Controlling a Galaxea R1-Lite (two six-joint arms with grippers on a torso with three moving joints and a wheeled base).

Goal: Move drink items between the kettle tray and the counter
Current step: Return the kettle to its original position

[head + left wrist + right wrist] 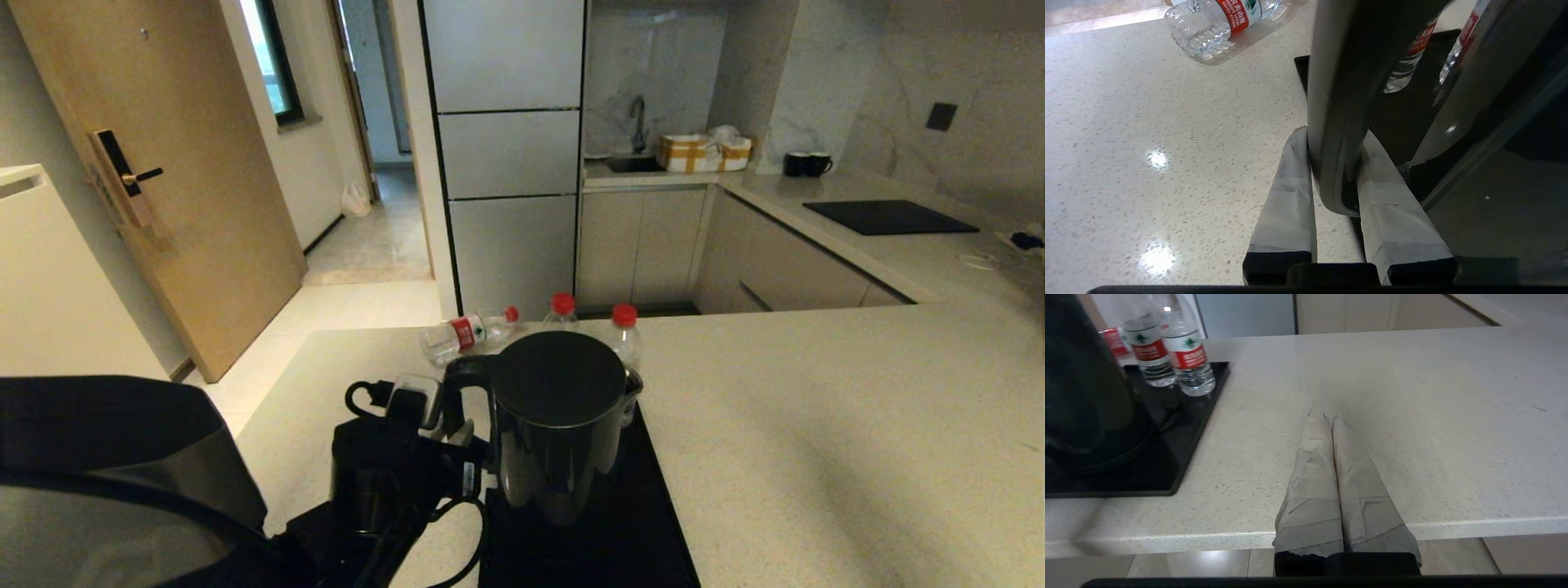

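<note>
The left claw (pixel 1331 163) is clamped on the kettle (pixel 559 425) handle (kettle over the tray (pixel 653 523)). The right claw (pixel 1327 416), pressed together, hangs by the counter (pixel 1412 416) edge.

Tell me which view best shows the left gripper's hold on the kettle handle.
The left wrist view: both taped fingers of the left gripper clamp the kettle handle between them. The head view shows the kettle whole, but the arm hides the contact. The right wrist view shows only the kettle's side.
</note>
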